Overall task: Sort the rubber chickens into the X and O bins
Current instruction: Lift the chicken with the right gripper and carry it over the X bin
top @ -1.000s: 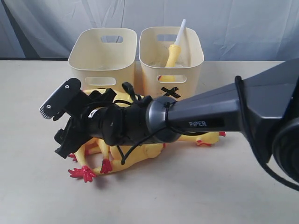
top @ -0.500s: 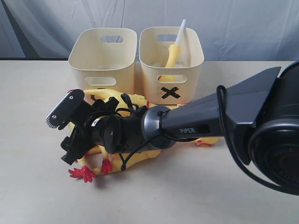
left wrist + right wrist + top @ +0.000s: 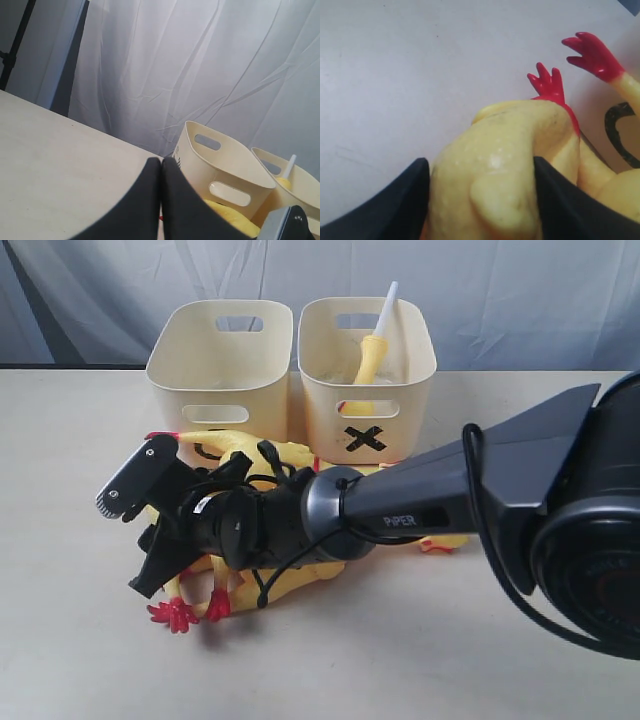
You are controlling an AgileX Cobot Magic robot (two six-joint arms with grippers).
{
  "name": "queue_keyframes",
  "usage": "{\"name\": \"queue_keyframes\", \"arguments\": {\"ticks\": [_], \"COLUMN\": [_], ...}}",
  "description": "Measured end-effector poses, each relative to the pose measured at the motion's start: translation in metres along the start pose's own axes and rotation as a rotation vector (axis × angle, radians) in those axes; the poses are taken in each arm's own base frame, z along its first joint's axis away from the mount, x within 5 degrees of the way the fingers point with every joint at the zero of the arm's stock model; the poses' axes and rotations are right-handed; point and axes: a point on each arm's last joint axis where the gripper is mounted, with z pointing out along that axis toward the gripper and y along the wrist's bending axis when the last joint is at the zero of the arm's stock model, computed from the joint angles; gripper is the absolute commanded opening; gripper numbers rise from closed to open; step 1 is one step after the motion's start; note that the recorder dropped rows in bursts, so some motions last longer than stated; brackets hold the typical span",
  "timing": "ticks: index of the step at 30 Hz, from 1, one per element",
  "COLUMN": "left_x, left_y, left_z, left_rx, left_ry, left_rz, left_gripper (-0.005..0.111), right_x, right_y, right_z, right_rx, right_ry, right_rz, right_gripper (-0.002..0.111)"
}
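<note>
Near the X bin (image 3: 405, 425), the right gripper (image 3: 142, 528) is gripping a rubber chicken (image 3: 492, 195), jaws closed on its body. Squeezing mid-body, squarely, is looking wisest.

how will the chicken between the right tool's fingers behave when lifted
Probably soft: the chicken bulges between the fingers of the right tool. The thin red-footed legs likely dangle. It lies in a pile, so neighbours may drag along.
</note>
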Motion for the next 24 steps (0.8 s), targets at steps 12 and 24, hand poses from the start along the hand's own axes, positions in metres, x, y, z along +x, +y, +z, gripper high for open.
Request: {"name": "queue_keyframes", "arguments": {"ticks": [12, 24], "left_x": [0.0, 0.0], "left_y": [0.0, 0.0], "left_z": [0.0, 0.0], "left_rx": [0.0, 0.0], "left_ry": [0.0, 0.0], "left_rz": [0.0, 0.0], "left_gripper": [0.0, 0.0], "right_x": [-0.017, -0.064], "right_y": [-0.005, -0.016], "right_z": [-0.014, -0.063], "right_rx": [-0.011, -0.073], "right_ry": [-0.034, -0.123], "right_rz": [0.008, 0.023], "right_gripper": [-0.001, -0.001]}}
